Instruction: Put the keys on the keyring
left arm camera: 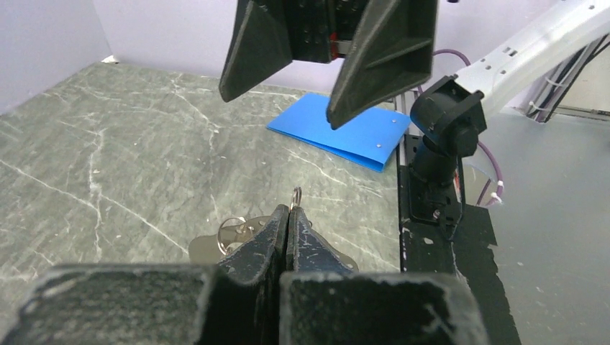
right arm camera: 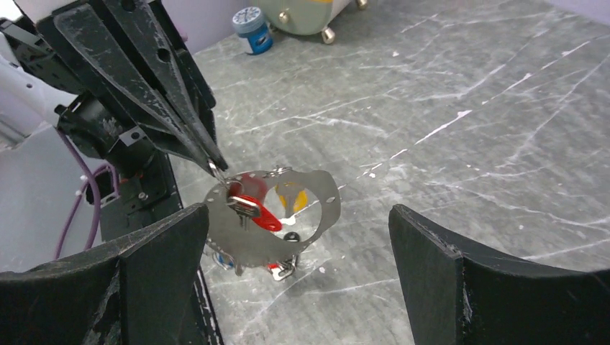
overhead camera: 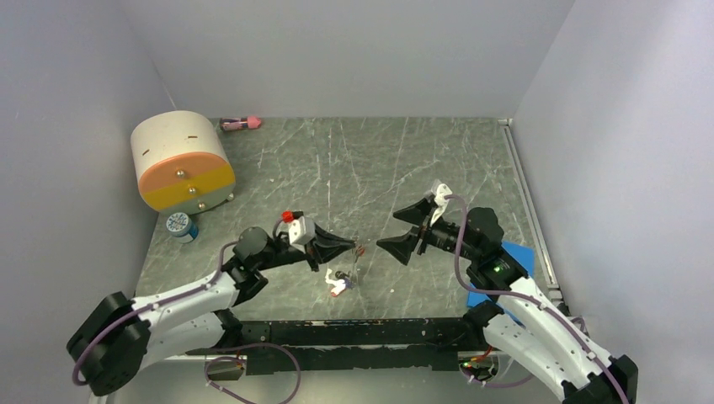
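Left claw (left arm camera: 289,215) is pinched tight on the wire loop at the top of the keyring (right arm camera: 248,248), and I've got the plate hanging on edge under the fingertips. That arm is stretched forward, wrist level, fingers pointing at its partner. Right claw (overhead camera: 389,231) sits just to the right of the keyring, spread wide and empty, forearm folded back over its elbow, facing it head-on. One red-headed key (right arm camera: 255,210) shows against the plate; threaded or not, I can't tell. More keys (overhead camera: 339,284) hang from the keyring.
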You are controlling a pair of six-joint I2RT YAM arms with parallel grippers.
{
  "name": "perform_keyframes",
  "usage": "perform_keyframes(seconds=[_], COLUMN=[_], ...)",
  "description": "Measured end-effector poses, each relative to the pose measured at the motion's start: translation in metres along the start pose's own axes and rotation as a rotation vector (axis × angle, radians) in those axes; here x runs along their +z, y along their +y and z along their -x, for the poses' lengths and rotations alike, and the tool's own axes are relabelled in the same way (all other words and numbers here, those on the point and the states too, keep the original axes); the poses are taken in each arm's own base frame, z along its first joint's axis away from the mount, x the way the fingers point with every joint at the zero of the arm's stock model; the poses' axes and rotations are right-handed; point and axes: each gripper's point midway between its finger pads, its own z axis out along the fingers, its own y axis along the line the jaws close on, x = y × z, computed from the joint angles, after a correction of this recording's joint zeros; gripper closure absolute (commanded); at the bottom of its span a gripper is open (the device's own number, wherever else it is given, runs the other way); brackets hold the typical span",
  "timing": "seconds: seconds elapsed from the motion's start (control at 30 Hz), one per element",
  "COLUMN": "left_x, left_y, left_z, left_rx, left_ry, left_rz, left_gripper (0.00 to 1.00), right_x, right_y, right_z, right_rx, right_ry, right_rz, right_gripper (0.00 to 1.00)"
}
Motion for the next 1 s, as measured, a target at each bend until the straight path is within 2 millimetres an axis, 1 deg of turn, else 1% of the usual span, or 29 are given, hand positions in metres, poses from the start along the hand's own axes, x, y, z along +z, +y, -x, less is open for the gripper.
perform_keyframes(seconds=[0.13,0.33,0.5,0.63,0.7,0.8,1.0], left_x=[0.019,0.045,0.054,0.052,0.046,0.035,0.016], left_y=[0.012,0.025,0.034,0.038,0.038,0.038,0.035], left_z=[0.004,0.004,-0.003,-0.011,-0.021,-0.041,-0.069], left_rx=[0.014,0.029,0.022,0.016,0.009,-0.011,-0.038], left_ry=[0.001,-0.005,-0.012,-0.016,-0.01,0.016,0.064], left_rz=[-0.004,-0.034,-0.037,-0.023,-0.007,0.023,0.059], left_gripper=[0.97,0.97,0.97,0.97,0.97,0.97,0.98], right_x=[-0.008,-0.021,-0.031,-0.034,-0.034,-0.033,-0.029], right_y=[-0.003,-0.009,-0.015,-0.019,-0.021,-0.024,-0.027], right_z=[0.006,0.011,0.016,0.017,0.015,0.013,0.007], right_rx=[-0.005,-0.008,-0.012,-0.015,-0.011,-0.005,0.008], right_ry=[-0.023,-0.044,-0.064,-0.071,-0.063,-0.053,-0.029], right_rz=[-0.041,-0.126,-0.195,-0.228,-0.236,-0.245,-0.249], right_gripper=[0.01,0.01,0.01,0.01,0.01,0.01,0.01])
